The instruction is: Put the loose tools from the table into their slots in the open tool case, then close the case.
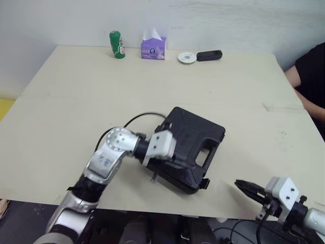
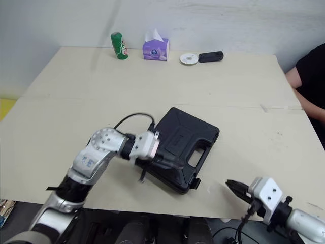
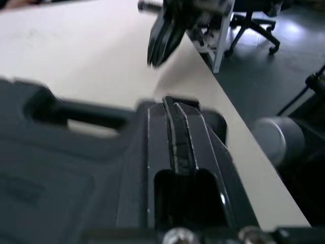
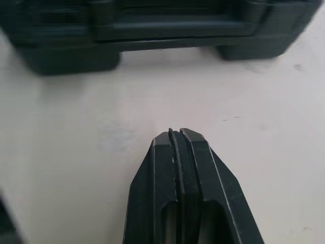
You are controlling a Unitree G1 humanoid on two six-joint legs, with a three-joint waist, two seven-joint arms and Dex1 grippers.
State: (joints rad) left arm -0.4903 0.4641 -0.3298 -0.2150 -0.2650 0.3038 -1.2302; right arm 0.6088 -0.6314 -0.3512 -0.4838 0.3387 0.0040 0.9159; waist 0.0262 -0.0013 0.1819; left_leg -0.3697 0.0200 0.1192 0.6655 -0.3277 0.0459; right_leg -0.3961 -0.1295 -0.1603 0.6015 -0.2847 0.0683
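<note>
Mostly lost in the head views, dark on dark: fingertips of the left gripper [image 3: 174, 104] against the black tool case [image 1: 195, 147]. Clearer from the left wrist, where seen pressed together with nothing between them, laid along the lid close to the handle [image 1: 215, 152]. Touching the lid or just above it, cannot tell. Cut off at the picture's right edge: a person's arm [image 1: 304, 86] in a black sleeve.

Writing on the green bottle [image 1: 117, 44] too small to read; likewise the print on the purple tissue box [image 1: 153, 48]. Beside those, along the far edge of the table [image 1: 76, 117], a white disc [image 1: 187, 57] and a black device [image 1: 209, 55], kind unclear. Can read no lettering on the case.

Case shut and lying flat, turned at an angle, near the table's front edge, with a small latch [image 1: 203, 183] at its nearest corner. Left gripper over its near-left part. Right gripper [image 1: 238, 184] off to the robot's right of the case, at the front edge of the table, fingers closed tight on nothing, pointing toward the handle side with bare tabletop between.
</note>
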